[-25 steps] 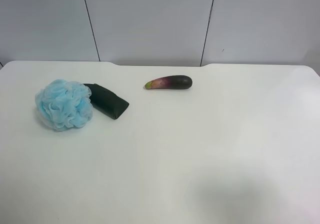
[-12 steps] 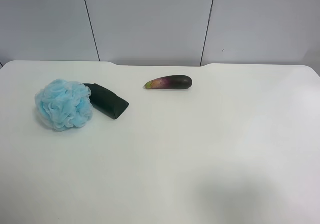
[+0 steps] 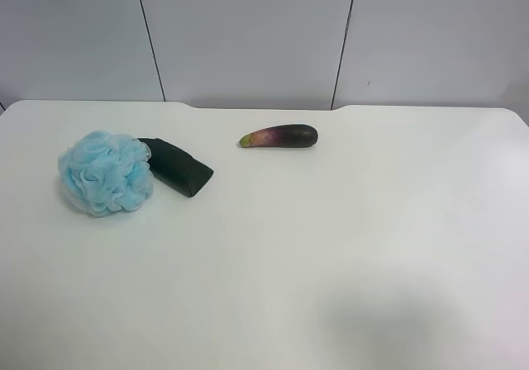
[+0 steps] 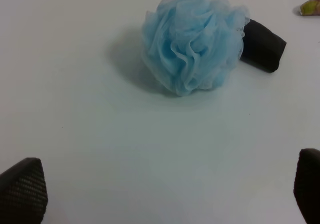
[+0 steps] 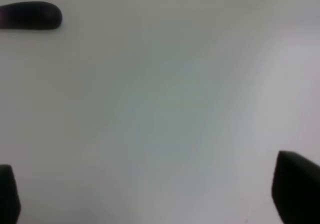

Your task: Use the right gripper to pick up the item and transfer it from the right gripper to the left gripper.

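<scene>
The light-blue mesh bath pouf (image 3: 106,173) lies on the white table at the exterior high view's left, touching a dark green rolled cloth (image 3: 177,167). It also shows in the left wrist view (image 4: 192,40), well ahead of my left gripper (image 4: 165,194), which is open and empty with its black fingertips (image 4: 22,189) far apart. My right gripper (image 5: 150,194) is open and empty over bare table, only its fingertips (image 5: 295,186) showing. Neither arm shows in the exterior high view.
A purple eggplant (image 3: 281,136) lies near the table's far edge, at the middle; its dark end shows in the right wrist view (image 5: 31,15) and its tip in the left wrist view (image 4: 310,6). Grey wall panels stand behind the table (image 3: 347,246).
</scene>
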